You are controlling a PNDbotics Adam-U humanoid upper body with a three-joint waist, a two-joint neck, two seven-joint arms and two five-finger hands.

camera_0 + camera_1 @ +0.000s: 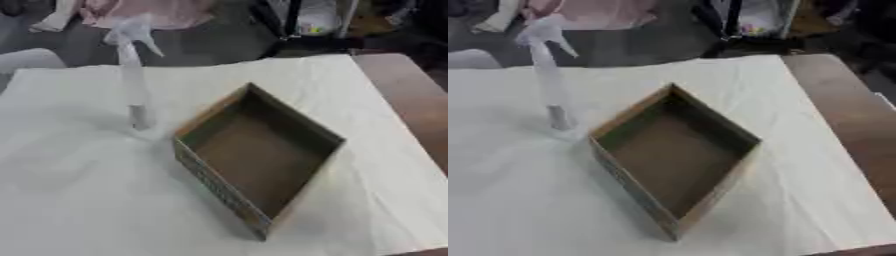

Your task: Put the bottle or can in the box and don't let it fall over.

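1. The spray bottle [133, 70] stands upright on the white cloth [79, 200]; it is a tall, slim, pale thing with a trigger head at the top, and its base rests at about ten o'clock from the box, just beside the box's left corner but apart from it.
2. The box [219, 187] is an open brown cardboard tray set cornerwise to the robot, one corner towards six o'clock and one towards twelve; nothing is in it, and its brown floor shows bare.
3. Neither of the robot's hands shows in either eye view; so whether they are open, closed or holding anything cannot be told.
4. The task looks not yet begun; the step in hand is likely the reach for the bottle.
5. To do it well: the bottle is tall on a narrow foot, so it will probably tip at a slight knock; approach from the side rather than across the top, and curl the fingers round the body low to middling, below the trigger head.
6. Lift straight up before moving across, so that the base clears the near wall of the box; set it down flat on the middle of the floor, and let go only once it stands by itself.
7. The table [842, 115] shows bare brown wood at three o'clock, beyond the cloth's edge.
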